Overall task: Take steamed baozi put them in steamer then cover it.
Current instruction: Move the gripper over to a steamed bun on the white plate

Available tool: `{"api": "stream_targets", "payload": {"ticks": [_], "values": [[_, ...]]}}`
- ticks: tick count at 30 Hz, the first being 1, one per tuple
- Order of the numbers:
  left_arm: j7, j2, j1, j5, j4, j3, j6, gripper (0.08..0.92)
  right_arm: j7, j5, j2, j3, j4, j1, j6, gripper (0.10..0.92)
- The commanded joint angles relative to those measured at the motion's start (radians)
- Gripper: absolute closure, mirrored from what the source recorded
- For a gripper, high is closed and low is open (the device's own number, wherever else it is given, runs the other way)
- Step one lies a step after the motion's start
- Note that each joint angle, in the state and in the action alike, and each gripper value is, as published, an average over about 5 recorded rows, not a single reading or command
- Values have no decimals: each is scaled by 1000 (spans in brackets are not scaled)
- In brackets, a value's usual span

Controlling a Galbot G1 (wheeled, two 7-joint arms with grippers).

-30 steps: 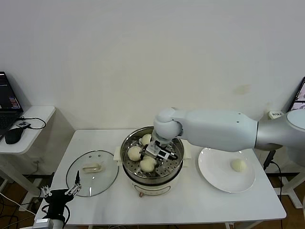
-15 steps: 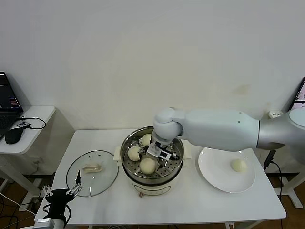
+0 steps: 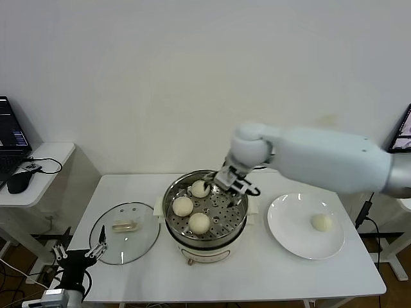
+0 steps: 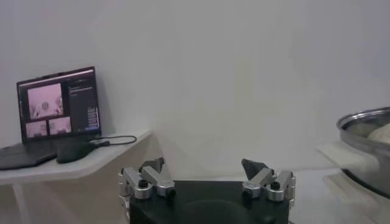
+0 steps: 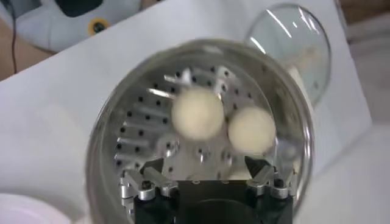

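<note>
The steamer (image 3: 212,249) stands mid-table with three steamed baozi on its perforated tray: one at the back (image 3: 200,188), one at the left (image 3: 182,206), one at the front (image 3: 199,222). A further baozi (image 3: 321,222) lies on the white plate (image 3: 292,224). My right gripper (image 3: 237,186) hovers open and empty over the pot's far right rim. In the right wrist view that gripper (image 5: 204,164) looks down on two baozi (image 5: 198,114) in the steamer (image 5: 100,152). The glass cover (image 3: 124,232) lies flat on the table, left of the pot. My left gripper (image 3: 80,253) is parked open at the table's front left corner.
A side table with a laptop (image 4: 58,112) and a mouse (image 3: 18,182) stands to the left. The wall runs close behind the table. In the left wrist view the gripper (image 4: 203,164) is open, with the steamer's rim (image 4: 368,122) far off.
My right gripper opened, then rose and drew back to the right over the pot. The left arm stayed put.
</note>
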Motion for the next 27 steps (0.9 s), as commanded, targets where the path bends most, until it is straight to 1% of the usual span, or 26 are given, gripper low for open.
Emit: {"api": "stream_targets", "payload": {"ticks": [1, 4, 8, 13, 19, 23, 27], "values": [[1, 19, -6, 1, 0, 9, 3, 177, -29, 40, -366, 131, 37, -47, -221, 203], [2, 26, -10, 2, 0, 17, 7, 177, -35, 5, -465, 164, 38, -100, -232, 202], [3, 36, -9, 4, 3, 29, 10, 177, -38, -74, -539, 231, 18, -196, -208, 203], [5, 33, -9, 8, -2, 37, 17, 177, -39, -173, -595, 471, -35, -489, -174, 202], [6, 38, -5, 13, -5, 31, 24, 177, -33, -288, -582, 752, -142, -798, -145, 203], [6, 35, -1, 18, -6, 29, 26, 177, -23, -368, -542, 836, -213, -895, -127, 202], [7, 31, 4, 21, -8, 26, 27, 177, -18, -414, -490, 869, -289, -926, -114, 203]]}}
